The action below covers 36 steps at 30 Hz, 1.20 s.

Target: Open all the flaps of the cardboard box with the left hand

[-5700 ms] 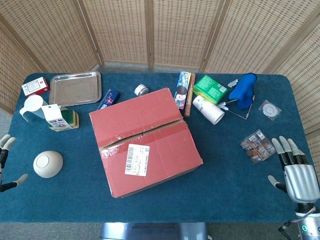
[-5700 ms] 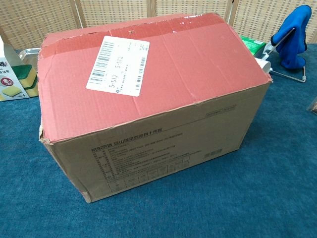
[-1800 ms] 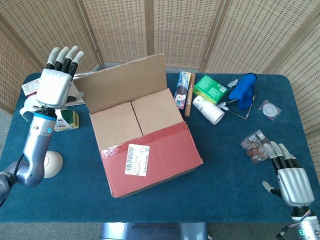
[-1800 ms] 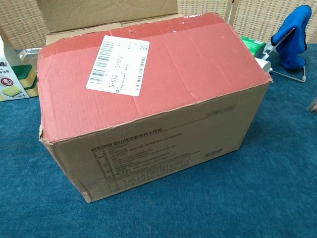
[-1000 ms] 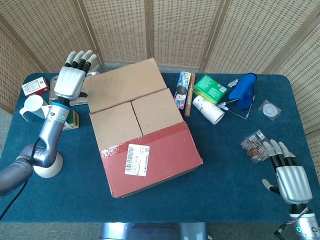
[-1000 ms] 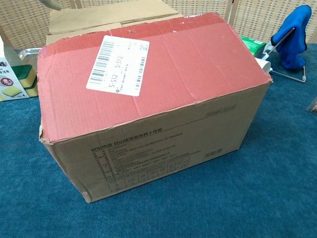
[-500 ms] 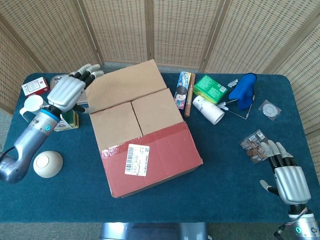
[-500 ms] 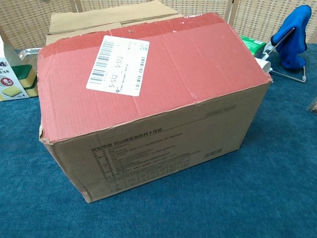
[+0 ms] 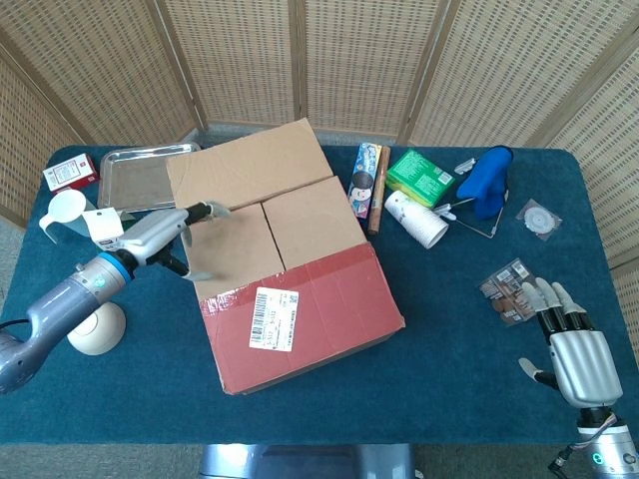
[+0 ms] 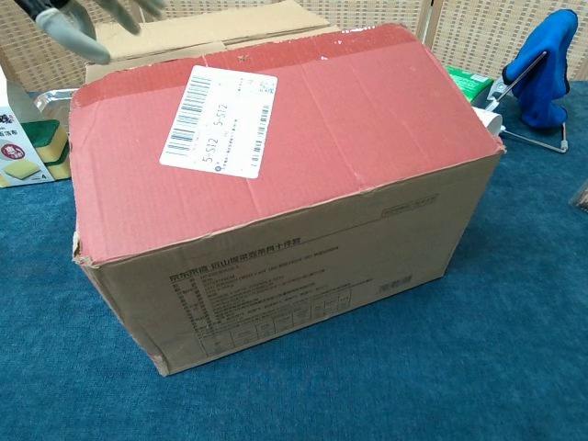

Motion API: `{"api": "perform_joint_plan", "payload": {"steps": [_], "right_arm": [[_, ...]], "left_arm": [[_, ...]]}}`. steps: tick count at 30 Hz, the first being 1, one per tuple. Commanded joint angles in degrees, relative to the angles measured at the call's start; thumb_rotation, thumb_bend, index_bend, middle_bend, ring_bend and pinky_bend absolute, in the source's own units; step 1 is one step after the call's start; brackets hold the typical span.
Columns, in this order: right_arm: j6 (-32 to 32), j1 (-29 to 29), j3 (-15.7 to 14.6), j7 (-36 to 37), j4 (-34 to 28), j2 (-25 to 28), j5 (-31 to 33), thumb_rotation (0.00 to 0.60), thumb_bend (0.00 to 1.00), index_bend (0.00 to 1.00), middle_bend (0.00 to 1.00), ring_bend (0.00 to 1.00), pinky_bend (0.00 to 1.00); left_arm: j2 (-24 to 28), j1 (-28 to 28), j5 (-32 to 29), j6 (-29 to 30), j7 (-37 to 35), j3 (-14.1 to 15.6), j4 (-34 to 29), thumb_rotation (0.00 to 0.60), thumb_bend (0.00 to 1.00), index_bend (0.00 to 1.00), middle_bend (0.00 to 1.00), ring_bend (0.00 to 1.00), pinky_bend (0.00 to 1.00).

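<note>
Reaching across the cardboard box (image 9: 290, 279) near the tabletop's middle, the left hand (image 9: 165, 235) is empty, fingers apart; the red flap (image 9: 300, 314) should be lifted next from its inner edge.

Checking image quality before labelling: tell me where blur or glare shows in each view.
Head view: even light, the steel tray shows mild sheen, the left hand slightly soft. Chest view: the left hand is motion-blurred at the top edge, while the cardboard box and its label are sharp.

Red-topped cardboard box (image 9: 290, 294), far flap folded back, near flap closed
</note>
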Motion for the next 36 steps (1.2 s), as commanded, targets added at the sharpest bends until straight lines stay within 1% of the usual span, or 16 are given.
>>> {"api": "perform_joint_plan", "payload": {"steps": [1,3,5,7,9,14,17,21,31,32,34,36], "right_arm": [[0.08,-0.03,0.02,0.06,-0.01,0.05,0.01,0.600,0.00,0.00,0.00,0.00,0.23],[0.14,-0.05,0.01,0.21,-0.09,0.13,-0.04,0.600,0.00,0.00,0.00,0.00,0.23],[0.18,-0.06,-0.03,0.31,-0.15,0.20,-0.12,0.600,0.00,0.00,0.00,0.00,0.23],[0.25,-0.10,-0.07,0.39,-0.21,0.27,-0.21,0.600,0.00,0.00,0.00,0.00,0.23],[0.34,-0.15,-0.10,0.58,-0.28,0.35,-0.26,0.600,0.00,0.00,0.00,0.00,0.23],[0.42,-0.16,-0.16,1.01,-0.37,0.54,-0.46,0.600,0.00,0.00,0.00,0.00,0.23],[0.41,-0.16,-0.26,1.17,-0.43,0.61,-0.63,0.600,0.00,0.00,0.00,0.00,0.23],[0.50,-0.21,-0.27,1.22,-0.50,0.68,-0.66,0.600,0.00,0.00,0.00,0.00,0.23],[0.52,-0.21,-0.35,1.35,-0.57,0.77,-0.86,0.600,0.00,0.00,0.00,0.00,0.23],[0.49,-0.19,-0.37,1.35,-0.57,0.76,-0.90,0.600,0.00,0.00,0.00,0.00,0.23],[0.29,-0.14,-0.47,1.36,-0.61,0.75,-0.93,0.600,0.00,0.00,0.00,0.00,0.23],[0.37,-0.17,-0.45,1.35,-0.72,0.81,-0.95,0.600,0.00,0.00,0.00,0.00,0.23]], "left_arm": [[-0.59,-1.05,1.45,-3.88,-7.84,-0.91,-1.30,0.600,0.48,0.17,0.16,0.23,0.50],[-0.94,-1.74,2.47,-5.89,-11.64,-1.22,-1.31,0.600,0.48,0.15,0.14,0.24,0.51],[-1.34,-2.27,3.60,-7.10,-13.61,-1.18,-0.99,0.600,0.48,0.15,0.13,0.24,0.52],[-1.78,-2.74,4.66,-7.89,-14.81,-0.97,-0.50,0.600,0.48,0.16,0.14,0.23,0.51],[-2.31,-2.93,5.79,-7.49,-14.98,-0.74,0.35,0.600,0.48,0.16,0.14,0.21,0.49],[-2.95,-3.33,7.92,-5.74,-12.17,0.37,2.12,0.600,0.48,0.16,0.12,0.14,0.42],[-3.13,-3.43,7.80,-4.59,-10.63,0.74,2.09,0.600,0.48,0.16,0.12,0.13,0.39],[-3.16,-3.05,7.07,-2.12,-10.65,0.33,1.65,0.600,0.48,0.16,0.12,0.11,0.35],[-2.60,-2.59,6.31,2.00,-10.65,0.01,1.22,0.600,0.48,0.16,0.11,0.11,0.32],[-2.48,-2.76,6.53,1.97,-10.10,0.20,1.39,0.600,0.48,0.16,0.11,0.11,0.31],[-2.92,-3.32,7.38,2.30,-5.99,1.04,2.60,0.600,0.49,0.16,0.10,0.11,0.31],[-3.64,-3.49,6.81,2.53,-3.64,1.53,2.93,0.600,0.49,0.16,0.08,0.09,0.29]]}}
